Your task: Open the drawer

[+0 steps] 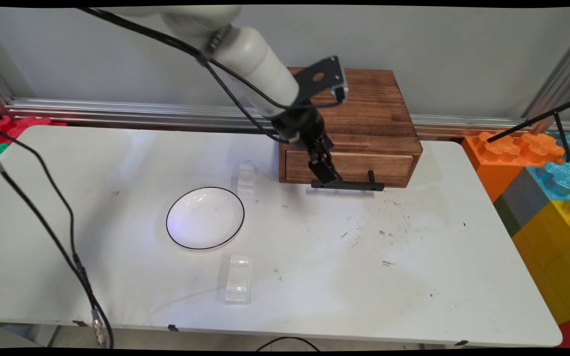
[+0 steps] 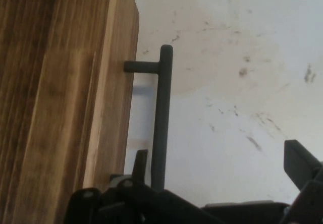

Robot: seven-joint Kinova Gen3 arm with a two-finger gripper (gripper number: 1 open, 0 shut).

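Closest to the front edge of the white table (image 1: 413, 277) lies one clear block (image 1: 238, 278). A second clear block (image 1: 246, 179) sits farther back, just beside the rim of one white bowl (image 1: 205, 217) with a thin black ring, so there are two blocks and one bowl. Lots of bare table is on the right side, with small dark marks on it. At the back edge stands one wooden box (image 1: 364, 118) with one drawer (image 1: 359, 167), and the drawer has one black handle (image 2: 161, 118) sticking out on two short posts. My pincer (image 1: 324, 170) is spread wide at the left end of that handle. One finger (image 2: 140, 164) is above the thin gap between the bar and the drawer front, and the other finger (image 2: 302, 162) is well apart over bare table. Big toy bricks (image 1: 537, 198) are piled past the right edge.
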